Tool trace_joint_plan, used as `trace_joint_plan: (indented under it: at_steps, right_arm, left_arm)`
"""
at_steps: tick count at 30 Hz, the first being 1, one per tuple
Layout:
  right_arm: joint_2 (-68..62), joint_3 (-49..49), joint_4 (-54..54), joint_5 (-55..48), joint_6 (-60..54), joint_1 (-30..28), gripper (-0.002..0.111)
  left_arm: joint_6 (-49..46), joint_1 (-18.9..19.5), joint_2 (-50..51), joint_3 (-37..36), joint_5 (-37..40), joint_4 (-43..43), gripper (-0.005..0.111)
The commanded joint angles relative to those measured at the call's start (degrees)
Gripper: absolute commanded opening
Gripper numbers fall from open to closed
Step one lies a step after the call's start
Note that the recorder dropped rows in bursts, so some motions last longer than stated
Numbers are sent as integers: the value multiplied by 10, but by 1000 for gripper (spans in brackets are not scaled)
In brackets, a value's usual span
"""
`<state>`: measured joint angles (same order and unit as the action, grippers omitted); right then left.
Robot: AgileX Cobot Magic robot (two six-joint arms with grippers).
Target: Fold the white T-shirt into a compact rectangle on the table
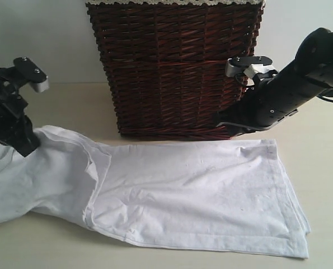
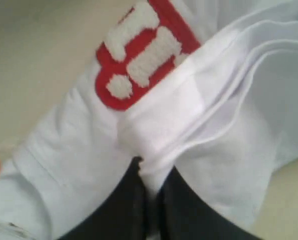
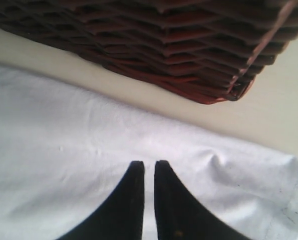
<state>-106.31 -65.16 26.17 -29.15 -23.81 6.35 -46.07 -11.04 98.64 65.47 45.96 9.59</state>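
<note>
At the left edge of the table (image 1: pixel 54 249), the left gripper (image 1: pixel 26 147) has its jaws closed on a bunched fold of the white T-shirt (image 1: pixel 200 190), close to the red-outlined lettering (image 2: pixel 138 55). The shirt lies spread across the tabletop in front of the wicker basket (image 1: pixel 177 67). At right, the right gripper (image 1: pixel 226 124) sits at the shirt's rear edge, jaws almost together; a hold on the cloth is not confirmed.

T-shirt (image 1: pixel 194 190) is lying spread across the desk (image 1: pixel 323 168), directly in front of the basket (image 1: pixel 174 67), which is standing at rear centre. Left hand (image 1: pixel 27 148) is sitting at the shirt's bunched left end, cloth between its fingers. Right hand (image 1: pixel 229 128) is resting at the shirt's rear edge, just before the basket's right corner.
</note>
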Motion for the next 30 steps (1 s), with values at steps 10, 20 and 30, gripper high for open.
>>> trace_joint_plan:
  at_steps: [10,20,30]
  right_arm:
    - [1,1,3,8,-6,-3,10]
    - [1,1,3,9,-6,-3,10]
    - [1,2,-4,-30,-6,-3,6]
  left_arm:
    - [19,-43,44,7,-150,-100,53]
    - [152,-39,45,-2,-78,-73,29]
    - [151,-26,118,-84,-73,-18,0]
